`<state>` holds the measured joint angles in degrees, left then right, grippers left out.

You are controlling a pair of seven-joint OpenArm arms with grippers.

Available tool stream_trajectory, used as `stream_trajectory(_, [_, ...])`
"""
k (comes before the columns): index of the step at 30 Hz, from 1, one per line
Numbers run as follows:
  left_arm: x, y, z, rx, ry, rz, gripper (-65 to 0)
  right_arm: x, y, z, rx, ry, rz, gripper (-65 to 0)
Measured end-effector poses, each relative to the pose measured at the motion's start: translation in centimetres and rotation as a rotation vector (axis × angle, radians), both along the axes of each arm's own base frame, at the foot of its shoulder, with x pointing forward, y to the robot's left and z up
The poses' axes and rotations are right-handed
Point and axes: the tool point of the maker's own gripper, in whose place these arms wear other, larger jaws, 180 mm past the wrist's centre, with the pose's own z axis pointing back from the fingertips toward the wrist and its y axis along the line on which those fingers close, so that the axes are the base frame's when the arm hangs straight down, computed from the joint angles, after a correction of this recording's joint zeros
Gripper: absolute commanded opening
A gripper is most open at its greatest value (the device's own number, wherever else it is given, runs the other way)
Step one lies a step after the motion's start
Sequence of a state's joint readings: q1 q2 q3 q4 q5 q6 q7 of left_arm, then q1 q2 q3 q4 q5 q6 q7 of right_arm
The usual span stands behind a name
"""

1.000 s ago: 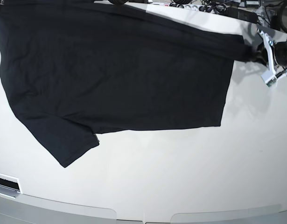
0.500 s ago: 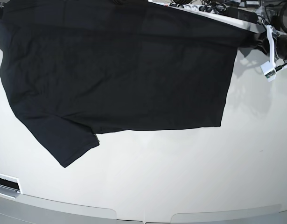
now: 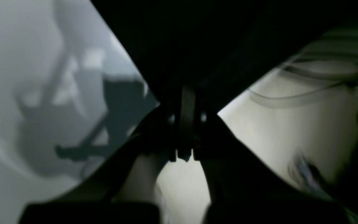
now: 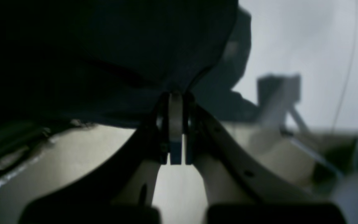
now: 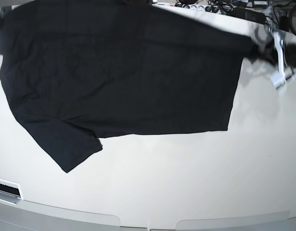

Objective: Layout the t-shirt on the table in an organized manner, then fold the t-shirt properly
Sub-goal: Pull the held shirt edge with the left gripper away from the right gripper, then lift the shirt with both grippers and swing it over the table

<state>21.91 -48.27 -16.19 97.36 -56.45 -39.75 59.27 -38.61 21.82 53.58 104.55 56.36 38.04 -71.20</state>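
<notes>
t-shirt [image 5: 119, 72]: spread black across the far half of the worktop [image 5: 186, 183], long axis 9 to 3 o'clock.
left end effector [image 3: 185, 137]: clenched on the 3 o'clock corner.
right end effector [image 4: 175, 127]: clenched on the 9 o'clock edge.
cloth from both: hangs toward 6 o'clock.
nearer arm: neither; each holds one end.

Glossy white table [image 5: 186, 183], black t-shirt [image 5: 119, 72] spread across it, far edge perhaps lifted

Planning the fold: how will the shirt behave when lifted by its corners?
Probably floppy: the shirt hangs slack between the left tool and right tool. Likely light, since pinched corners hold it. It may slide easily on the glossy table.
</notes>
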Motion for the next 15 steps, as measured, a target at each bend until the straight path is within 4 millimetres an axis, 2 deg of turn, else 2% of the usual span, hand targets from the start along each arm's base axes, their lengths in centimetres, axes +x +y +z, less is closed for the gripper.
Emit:
stream_trajectory(1, [2.6, -0.4, 1.4, -0.034, -0.088, 0.019, -65.0, 2.0, -0.3, 1.1, -0.019, -0.048, 0.007, -65.0])
stream_trajectory(3, [8.7, -0.7, 5.9, -0.086, -0.293, 0.083, -65.0, 6.7, -0.7, 4.8, -0.104, -0.178, 0.088, -65.0])
stream_trajectory(5, [14.1, 0.8, 11.7, -0.046, -0.482, 0.105, -65.0, 10.3, -1.3, 9.7, -0.238, -0.290, 0.155, -65.0])
stream_trajectory(6, [16.1, 1.7, 15.5, -0.043, -0.582, 0.131, -65.0, 11.4, -1.7, 12.0, -0.304, -0.346, 0.168, -65.0])
stream_trajectory(8, [17.9, 2.5, 22.1, -0.092, -0.738, 0.153, -65.0, 11.9, -2.0, 15.1, -0.389, -0.418, 0.183, -65.0])
stream_trajectory(9, [17.9, 2.9, 23.7, -0.088, -0.764, 0.143, -65.0, 11.9, -1.9, 16.0, -0.391, -0.446, 0.181, -65.0])
stream_trajectory(11, [17.4, 3.2, 23.5, -0.051, -0.742, 0.113, -65.0, 11.7, -1.3, 16.3, -0.352, -0.470, 0.183, -65.0])
stream_trajectory(15, [15.4, 2.5, 18.8, -0.055, -0.594, 0.074, -65.0, 10.5, -1.8, 14.7, -0.356, -0.406, 0.158, -65.0])
